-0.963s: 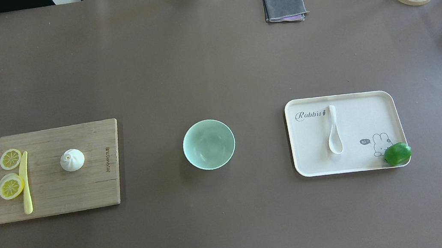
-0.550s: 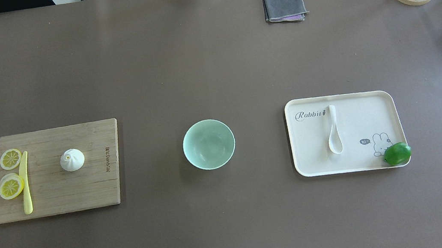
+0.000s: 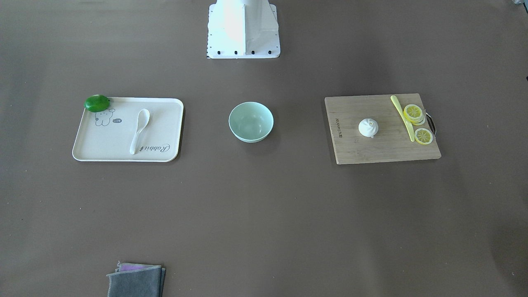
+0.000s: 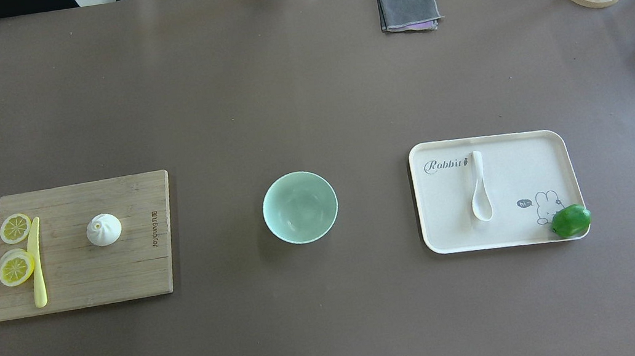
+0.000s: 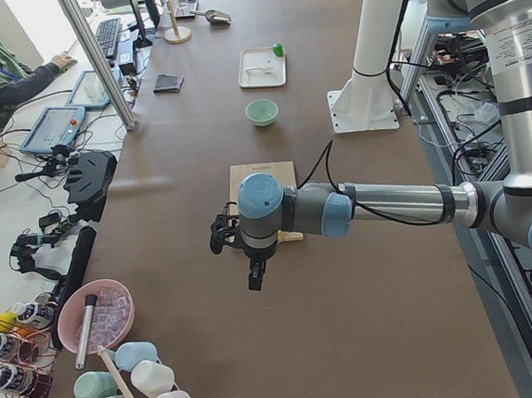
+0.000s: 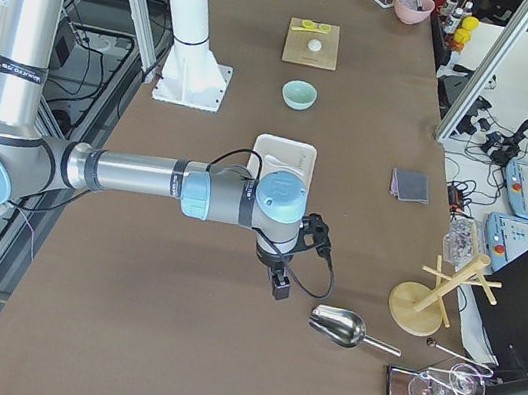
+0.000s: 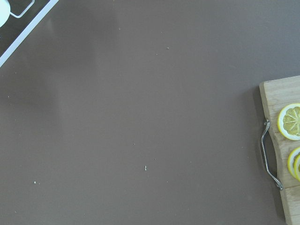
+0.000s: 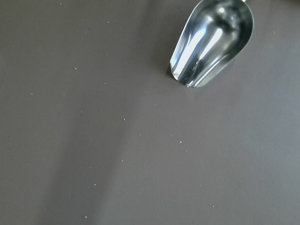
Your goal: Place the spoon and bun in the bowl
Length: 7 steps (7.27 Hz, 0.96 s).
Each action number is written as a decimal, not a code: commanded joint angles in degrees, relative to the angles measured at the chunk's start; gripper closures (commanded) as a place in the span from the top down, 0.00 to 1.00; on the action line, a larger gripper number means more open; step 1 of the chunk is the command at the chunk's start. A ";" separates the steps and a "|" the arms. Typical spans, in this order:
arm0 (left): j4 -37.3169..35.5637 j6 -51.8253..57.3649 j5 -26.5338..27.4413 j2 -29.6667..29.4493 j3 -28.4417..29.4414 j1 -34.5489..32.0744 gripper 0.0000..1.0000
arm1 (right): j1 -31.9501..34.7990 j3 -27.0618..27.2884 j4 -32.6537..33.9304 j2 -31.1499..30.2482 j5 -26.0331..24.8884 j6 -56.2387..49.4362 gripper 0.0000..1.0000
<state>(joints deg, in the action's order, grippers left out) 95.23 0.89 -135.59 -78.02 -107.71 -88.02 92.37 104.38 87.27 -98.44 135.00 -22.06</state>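
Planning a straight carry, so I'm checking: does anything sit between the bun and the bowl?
Nothing visible does. The bun sits on the cutting board; only table surface lies between the board's edge and the bowl.

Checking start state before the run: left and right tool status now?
Left tool: empty; whether open or closed cannot be told; seen only in a side view.
Right tool: empty; whether open or closed cannot be told; seen only in a side view.

Open brown table [image 4: 282, 102] lies on every side of the round pale mint-green bowl [image 4: 300, 207], between it and both the bamboo cutting board [image 4: 120, 274] and the cream rectangular tray [image 4: 516, 175]. The small white pleated bun [image 4: 103, 229] sits apart from the thin yellow-green knife [image 4: 37, 267] and the lemon slices [image 4: 16, 268]. The glossy white spoon [image 4: 480, 192] lies well apart from the green lime [image 4: 571, 221] at the tray's corner.
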 commanded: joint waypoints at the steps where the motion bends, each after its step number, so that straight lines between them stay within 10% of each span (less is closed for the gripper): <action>1: 1.44 -0.19 -0.37 -0.55 -3.63 -0.13 0.98 | 0.00 2.83 -10.06 -0.09 0.27 9.16 1.00; 3: 19.03 -0.80 -0.46 -4.94 4.75 -0.13 0.98 | -1.13 3.11 -12.65 1.05 2.53 17.97 1.00; 5: 21.83 -0.98 -0.72 -5.48 4.19 -0.05 0.98 | -6.47 4.85 -13.00 4.29 3.26 30.60 1.00; 7: 32.16 -7.17 -3.09 -3.99 5.31 0.22 0.98 | -16.03 8.45 -14.48 5.27 -3.11 45.54 1.00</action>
<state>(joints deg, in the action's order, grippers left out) 121.35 -2.30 -137.73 -82.80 -103.00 -87.96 82.28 110.51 73.93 -93.81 136.05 14.05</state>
